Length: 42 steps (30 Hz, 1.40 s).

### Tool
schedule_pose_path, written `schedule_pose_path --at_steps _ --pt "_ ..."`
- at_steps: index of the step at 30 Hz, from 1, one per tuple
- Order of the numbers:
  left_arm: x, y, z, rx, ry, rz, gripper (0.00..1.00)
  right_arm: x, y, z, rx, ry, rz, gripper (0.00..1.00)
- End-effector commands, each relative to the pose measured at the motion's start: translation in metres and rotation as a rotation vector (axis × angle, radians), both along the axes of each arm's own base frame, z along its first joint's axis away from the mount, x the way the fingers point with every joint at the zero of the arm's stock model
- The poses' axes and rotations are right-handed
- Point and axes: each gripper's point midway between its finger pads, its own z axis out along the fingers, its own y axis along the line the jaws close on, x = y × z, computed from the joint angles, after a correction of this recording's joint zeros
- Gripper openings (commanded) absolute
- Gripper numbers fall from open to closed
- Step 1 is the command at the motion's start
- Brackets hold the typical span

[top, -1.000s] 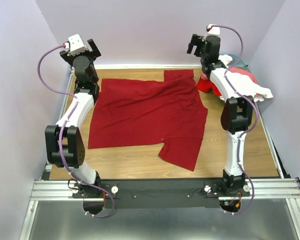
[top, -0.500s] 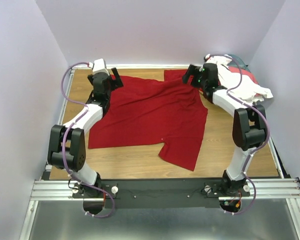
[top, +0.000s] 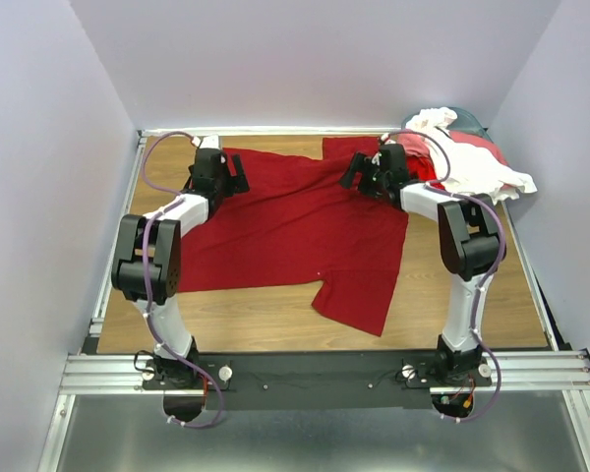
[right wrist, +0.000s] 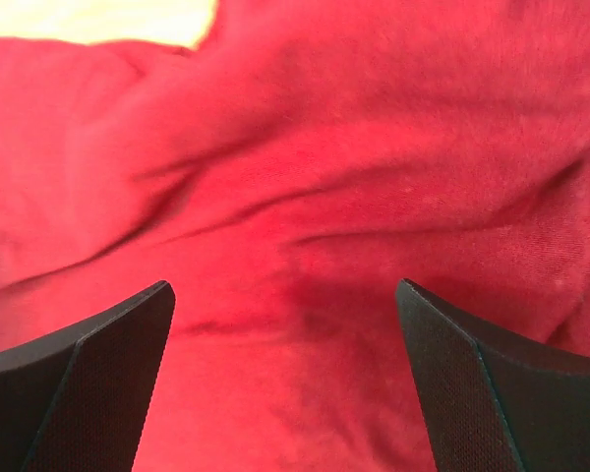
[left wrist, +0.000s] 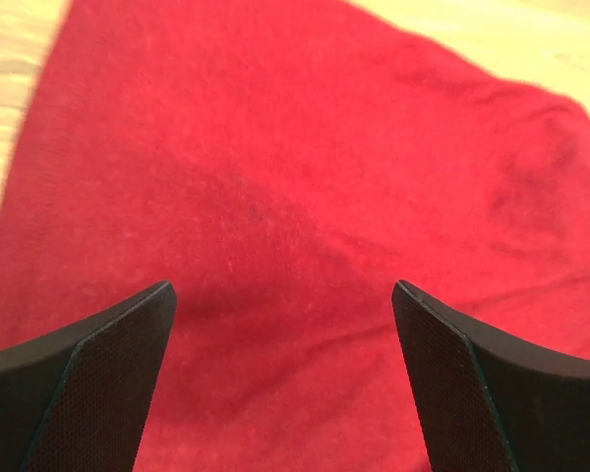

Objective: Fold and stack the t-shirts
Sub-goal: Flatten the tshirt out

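Note:
A large dark crimson t-shirt (top: 295, 226) lies spread and wrinkled on the wooden table (top: 265, 315), one sleeve pointing toward the near edge. My left gripper (top: 236, 181) is low over its far left corner, open, with only red cloth (left wrist: 275, 177) between the fingers (left wrist: 98, 383). My right gripper (top: 354, 173) is low over the shirt's far right part near the collar, also open above creased cloth (right wrist: 305, 197). More t-shirts sit heaped at the back right: white (top: 487, 177), lighter red (top: 418, 157) and teal (top: 469, 120).
Pale walls close in the table at the back and on both sides. Bare wood (left wrist: 10, 59) shows left of the shirt's edge in the left wrist view. A metal rail (top: 324, 369) with the arm bases runs along the near edge.
Both arms have come down from a raised pose at the back to just above the crimson shirt's far edge. Both grippers stayed open. The shirt has not moved.

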Motion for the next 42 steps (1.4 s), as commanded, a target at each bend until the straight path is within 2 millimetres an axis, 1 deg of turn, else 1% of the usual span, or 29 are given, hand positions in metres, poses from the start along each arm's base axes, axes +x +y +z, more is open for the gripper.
schedule_pose_path --at_steps 1,4,6,7,8,9,10,11,13,14,18,21,23,26,28,29,30,31,32,33,34,35,36,37,38,39,40,41,42 --pt "-0.002 -0.008 -0.025 -0.050 0.078 -0.076 0.98 0.004 0.006 -0.018 0.022 0.051 0.003 1.00" --pt "0.000 -0.011 -0.033 -0.062 0.103 -0.095 0.98 0.008 0.005 -0.031 0.013 0.078 -0.011 1.00" --pt "0.002 -0.012 -0.045 -0.071 0.131 -0.104 0.98 0.013 0.006 -0.042 0.005 0.096 -0.017 1.00" --pt "0.004 -0.013 -0.043 -0.076 0.127 -0.109 0.98 0.016 0.007 -0.044 0.004 0.101 -0.018 1.00" --pt "0.004 -0.013 -0.049 -0.081 0.142 -0.114 0.99 0.016 0.006 -0.049 -0.001 0.117 -0.023 1.00" --pt "0.007 -0.015 -0.047 -0.088 0.141 -0.125 0.98 0.023 0.008 -0.046 0.003 0.106 -0.025 1.00" --pt "0.007 -0.014 -0.051 -0.086 0.154 -0.120 0.98 0.022 0.008 -0.057 -0.001 0.131 -0.028 1.00" --pt "0.008 -0.012 -0.052 -0.083 0.158 -0.117 0.98 0.024 0.008 -0.059 -0.002 0.136 -0.032 1.00" --pt "0.012 -0.012 -0.053 -0.082 0.166 -0.123 0.96 0.033 0.008 -0.059 0.000 0.131 -0.043 1.00" --pt "0.012 -0.011 -0.054 -0.076 0.174 -0.126 0.95 0.034 0.008 -0.066 0.001 0.145 -0.049 1.00" --pt "0.018 -0.004 -0.056 -0.072 0.173 -0.108 0.84 0.044 0.011 -0.074 0.011 0.152 -0.060 1.00" --pt "0.025 0.002 -0.056 -0.077 0.167 -0.097 0.83 0.056 0.011 -0.072 0.023 0.136 -0.067 1.00" --pt "0.026 0.004 -0.057 -0.079 0.180 -0.094 0.83 0.055 0.011 -0.075 0.021 0.156 -0.058 1.00" --pt "0.034 0.002 -0.039 -0.087 0.141 -0.100 0.83 0.061 0.023 -0.057 0.031 0.106 0.042 1.00" --pt "0.036 0.005 -0.025 -0.071 0.108 -0.080 0.83 0.062 0.034 -0.034 0.062 0.067 0.109 1.00" --pt "0.032 0.006 -0.013 -0.057 0.087 -0.064 0.84 0.062 0.034 -0.026 0.057 0.048 0.127 1.00" --pt "0.031 0.014 -0.007 -0.022 0.073 -0.019 0.86 0.060 0.036 -0.017 0.058 0.034 0.141 1.00" --pt "0.027 0.016 -0.003 0.000 0.064 0.005 0.87 0.056 0.035 -0.017 0.051 0.037 0.145 1.00" --pt "0.014 0.011 0.003 0.016 0.059 0.014 0.87 0.054 0.035 0.004 0.050 0.004 0.148 1.00" --pt "0.001 0.018 0.008 0.067 0.052 0.067 0.88 0.044 0.030 -0.002 0.034 0.020 0.150 1.00" --pt "0.000 0.016 0.008 0.098 0.047 0.090 0.89 0.044 0.031 0.016 0.034 -0.013 0.156 1.00" --pt "-0.018 0.000 0.009 0.137 0.050 0.082 0.90 0.032 0.031 0.024 0.025 -0.018 0.168 1.00" --pt "-0.028 -0.002 0.008 0.172 0.053 0.099 0.91 0.024 0.032 0.029 0.019 -0.021 0.176 1.00" --pt "-0.045 0.004 0.004 0.211 0.067 0.145 0.93 0.009 0.032 0.031 0.009 -0.014 0.185 1.00" --pt "-0.055 -0.008 0.001 0.213 0.070 0.130 0.93 0.002 0.033 0.033 0.000 -0.015 0.191 1.00" --pt "-0.062 -0.011 -0.002 0.197 0.077 0.128 0.94 -0.005 0.033 0.033 -0.006 -0.012 0.192 1.00" --pt "-0.076 -0.015 -0.008 0.162 0.077 0.118 0.94 -0.020 0.033 0.018 -0.017 0.026 0.199 1.00" --pt "-0.087 -0.016 -0.013 0.144 0.091 0.108 0.94 -0.020 0.034 0.029 -0.014 0.005 0.200 1.00" --pt "-0.090 -0.020 -0.012 0.110 0.071 0.104 0.94 -0.034 0.032 0.023 -0.023 0.026 0.200 1.00"
